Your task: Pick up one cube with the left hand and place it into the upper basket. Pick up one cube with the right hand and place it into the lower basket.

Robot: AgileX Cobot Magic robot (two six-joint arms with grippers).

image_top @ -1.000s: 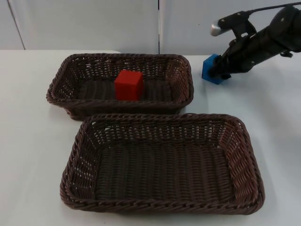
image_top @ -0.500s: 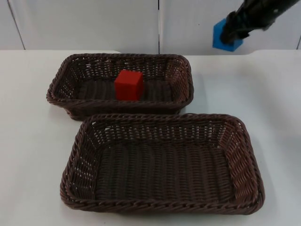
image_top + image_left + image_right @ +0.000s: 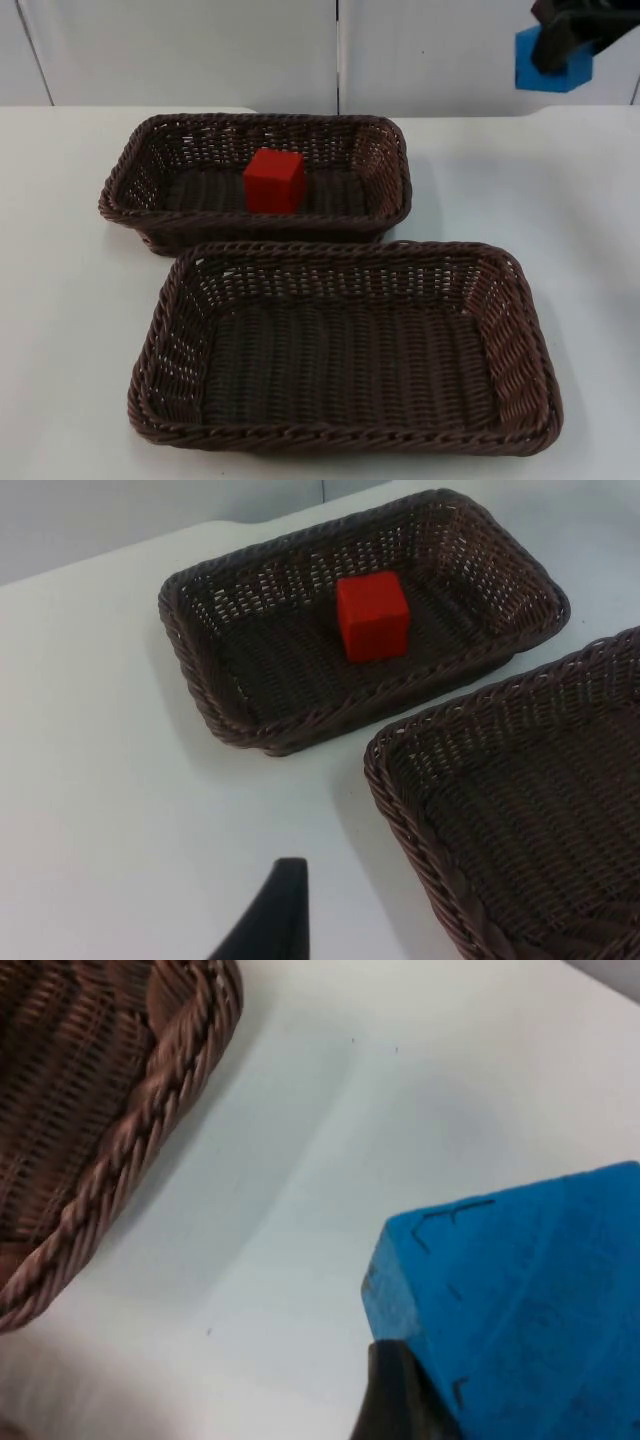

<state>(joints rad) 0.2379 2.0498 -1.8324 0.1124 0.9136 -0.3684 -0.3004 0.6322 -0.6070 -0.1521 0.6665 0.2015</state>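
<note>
High at two o'clock over the table, the right gripper (image 3: pixel 556 40) carries a small blue cube (image 3: pixel 553 58), clamped between its fingers, in the air against the grey partition wall (image 3: pixel 200 50).

Half the job looks done: a small red cube (image 3: pixel 274 180) already sits on the floor of the upper dark-brown woven wicker basket (image 3: pixel 130 170), at twelve o'clock from the lower dark-brown wicker basket (image 3: pixel 520 300), which holds nothing yet. What is left, I judge, is to bring the blue cube down toward six o'clock and let it go inside that lower basket. The left gripper (image 3: pixel 270 920) waits above the white table top (image 3: pixel 60 300), off the upper basket's outer side; I cannot tell its fingers' state. Faint corner-like marks show on the blue cube's faces in the right wrist view, but nothing I can read as a brand or label.
</note>
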